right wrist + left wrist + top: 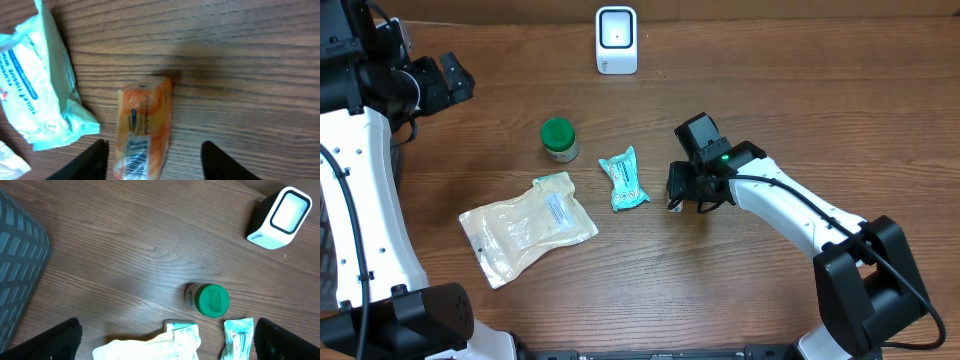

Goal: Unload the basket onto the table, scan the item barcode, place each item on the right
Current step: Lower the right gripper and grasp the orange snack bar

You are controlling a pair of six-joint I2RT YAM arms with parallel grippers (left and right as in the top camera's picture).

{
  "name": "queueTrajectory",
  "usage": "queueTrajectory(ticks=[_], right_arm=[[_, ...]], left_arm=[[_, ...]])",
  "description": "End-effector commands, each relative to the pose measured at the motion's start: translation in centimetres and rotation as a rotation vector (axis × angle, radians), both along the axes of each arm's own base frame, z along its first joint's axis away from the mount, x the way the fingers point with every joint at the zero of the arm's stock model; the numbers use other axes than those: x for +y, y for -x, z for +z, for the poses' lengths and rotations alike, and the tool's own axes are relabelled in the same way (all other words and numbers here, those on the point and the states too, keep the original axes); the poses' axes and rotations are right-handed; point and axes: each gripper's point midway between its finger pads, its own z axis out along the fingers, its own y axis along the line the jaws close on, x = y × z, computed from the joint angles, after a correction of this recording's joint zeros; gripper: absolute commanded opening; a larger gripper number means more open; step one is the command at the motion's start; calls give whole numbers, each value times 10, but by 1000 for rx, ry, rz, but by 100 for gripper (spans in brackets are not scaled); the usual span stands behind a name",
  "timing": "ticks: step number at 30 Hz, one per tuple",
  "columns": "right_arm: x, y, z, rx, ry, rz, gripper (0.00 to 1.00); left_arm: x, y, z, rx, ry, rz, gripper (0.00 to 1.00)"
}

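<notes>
Right gripper held open astride orange packet, pads clear of it. Packet lies flat beside tissue pack, barcode up. Long sides to be pinched centrally, barcode left uncovered for scanner. Left gripper wide open, empty.

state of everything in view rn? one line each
left hand: open, empty
right hand: open, straddling orange packet, not touching it
orange packet: lying flat, barcode up
tissue pack: lying flat, label up
pouch: lying flat, wrinkled
green-lidded jar: upright, lid on
scanner: upright, nothing in front of it
</notes>
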Motion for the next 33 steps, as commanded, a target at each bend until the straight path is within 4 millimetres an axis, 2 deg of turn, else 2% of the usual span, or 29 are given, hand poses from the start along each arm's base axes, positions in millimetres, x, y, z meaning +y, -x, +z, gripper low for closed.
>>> queueTrajectory(ticks=[1, 10, 18, 23, 29, 33], right_arm=[[13, -4, 10, -7, -56, 15, 50], [36, 8, 1, 22, -88, 75, 36], [55, 7, 6, -17, -123, 93, 30], [49, 7, 5, 1, -113, 72, 31], [16, 1, 0, 65, -100, -59, 31], [12, 0, 1, 85, -137, -28, 31]], left_arm=[[-2, -1, 3, -10, 14, 9, 99], [-2, -1, 3, -10, 14, 9, 100], [-2, -1, 3, -10, 14, 9, 99], [-2, -1, 3, -10, 14, 9, 100], [-2, -1, 3, -10, 14, 9, 99], [-2, -1, 3, -10, 14, 9, 100]])
